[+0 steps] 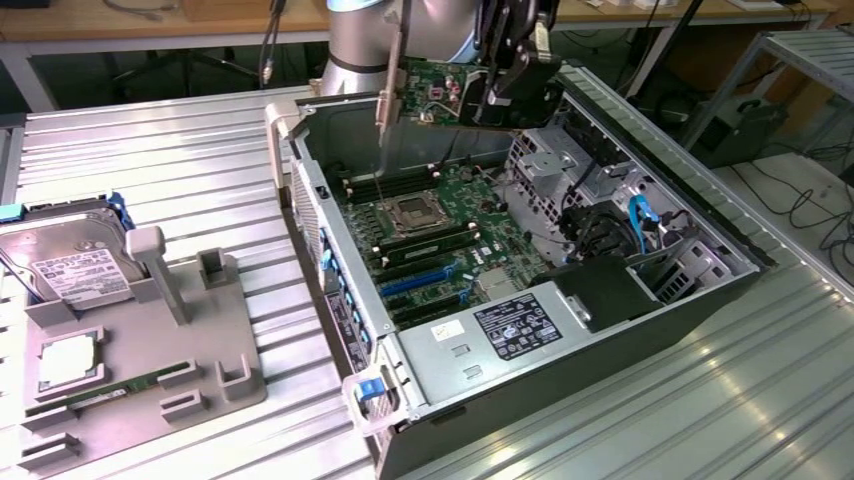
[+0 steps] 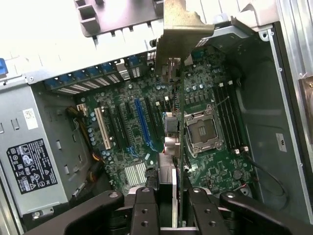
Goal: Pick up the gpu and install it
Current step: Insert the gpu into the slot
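Gripper [image 1: 497,95] is part-closed, jaws clamped on the gpu [image 1: 430,92] at the end away from its silver bracket [image 2: 183,34]. Card is held on edge, high above the motherboard [image 1: 441,240], over the end with the CPU socket [image 1: 407,215], touching nothing. The edge-on hold probably keeps the connector edge facing the motherboard for a straight push in. Bracket leads, likely to meet the wall of the open PC case [image 1: 314,200] beside the motherboard. Blue expansion slot [image 2: 142,125] on the motherboard is empty, off to one side of the card. Not seated yet.
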You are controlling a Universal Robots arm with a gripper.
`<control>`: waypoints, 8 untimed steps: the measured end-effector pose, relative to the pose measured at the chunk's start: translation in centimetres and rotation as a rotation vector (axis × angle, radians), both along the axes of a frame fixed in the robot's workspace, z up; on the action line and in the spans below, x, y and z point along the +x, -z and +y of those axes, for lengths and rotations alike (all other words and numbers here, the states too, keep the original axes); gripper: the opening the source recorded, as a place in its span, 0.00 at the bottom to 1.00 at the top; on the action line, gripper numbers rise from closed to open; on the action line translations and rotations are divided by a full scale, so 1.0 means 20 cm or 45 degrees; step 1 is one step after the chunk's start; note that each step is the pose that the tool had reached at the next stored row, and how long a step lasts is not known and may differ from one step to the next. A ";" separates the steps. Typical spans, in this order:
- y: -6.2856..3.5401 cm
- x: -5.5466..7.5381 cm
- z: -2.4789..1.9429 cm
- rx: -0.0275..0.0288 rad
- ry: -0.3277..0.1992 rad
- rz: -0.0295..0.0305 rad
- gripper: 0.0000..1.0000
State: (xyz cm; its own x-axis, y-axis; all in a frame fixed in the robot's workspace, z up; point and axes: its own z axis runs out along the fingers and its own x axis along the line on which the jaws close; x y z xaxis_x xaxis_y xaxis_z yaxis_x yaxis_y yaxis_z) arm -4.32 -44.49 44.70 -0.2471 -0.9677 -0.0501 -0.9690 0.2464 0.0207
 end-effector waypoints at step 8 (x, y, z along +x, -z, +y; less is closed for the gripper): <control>0.011 0.00 -0.001 0.0003 -0.165 -0.0100 0.28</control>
